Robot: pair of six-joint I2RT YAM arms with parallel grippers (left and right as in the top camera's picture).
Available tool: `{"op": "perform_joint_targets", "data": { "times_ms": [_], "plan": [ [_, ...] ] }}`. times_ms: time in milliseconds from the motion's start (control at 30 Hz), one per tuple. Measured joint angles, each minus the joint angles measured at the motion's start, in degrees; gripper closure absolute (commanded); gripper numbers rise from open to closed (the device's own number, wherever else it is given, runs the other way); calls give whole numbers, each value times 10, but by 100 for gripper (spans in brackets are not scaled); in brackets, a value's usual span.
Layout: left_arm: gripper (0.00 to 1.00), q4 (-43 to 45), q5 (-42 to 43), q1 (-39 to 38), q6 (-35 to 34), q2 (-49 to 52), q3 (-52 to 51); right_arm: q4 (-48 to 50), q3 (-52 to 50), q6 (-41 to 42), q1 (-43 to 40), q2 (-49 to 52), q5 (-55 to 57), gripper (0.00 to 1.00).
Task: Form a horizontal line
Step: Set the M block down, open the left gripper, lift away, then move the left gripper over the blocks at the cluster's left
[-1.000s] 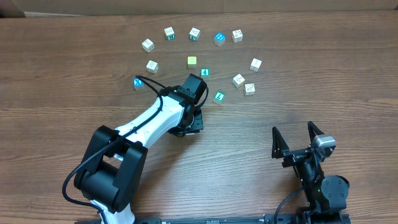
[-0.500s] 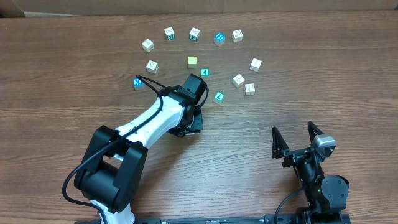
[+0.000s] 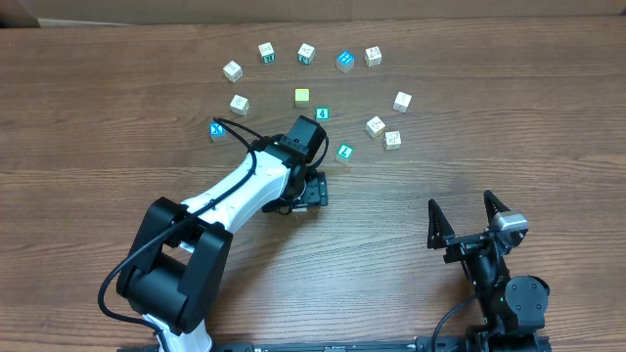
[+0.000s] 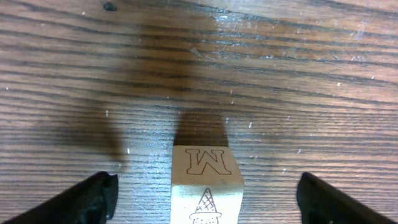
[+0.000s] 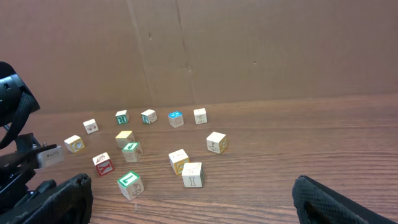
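Note:
A whitish wooden cube (image 4: 205,168) with an M and an ice-cream cone drawn on it rests on the table between the spread fingers of my left gripper (image 4: 208,196); a gap shows on each side of it. Seen from overhead, the left gripper (image 3: 305,193) points down and hides that cube. A pale yellow cube (image 3: 302,96) and several whitish cubes, such as one (image 3: 240,104) at the left and one (image 3: 376,125) at the right, lie scattered in a loose arc. A rough horizontal line of cubes shows at the back. My right gripper (image 3: 463,217) stands open and empty near the front right.
Cubes with teal or blue faces (image 3: 344,152) (image 3: 322,114) (image 3: 217,130) lie just beyond the left gripper. A back row of cubes (image 3: 306,53) runs along the far side. A cardboard wall (image 5: 249,50) rises behind the table.
The left gripper's jaws have spread wide and let go of the M cube, which now stands free on the table. The right arm has not moved.

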Motion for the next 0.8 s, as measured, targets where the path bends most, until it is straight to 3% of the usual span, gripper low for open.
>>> {"op": "perform_joint_targets", "data": {
  "times_ms": [200,467,667,800],
  "plan": [
    [7,-81,-1,14,22,5,38,0,0,0,0,0,0,0],
    [8,-217,-4,84,64,14,301,0,0,0,0,0,0,0],
    [12,-199,-44,131,91,14,494,0,0,0,0,0,0,0],
    [14,-121,-94,160,118,14,564,0,0,0,0,0,0,0]
  ]
}}
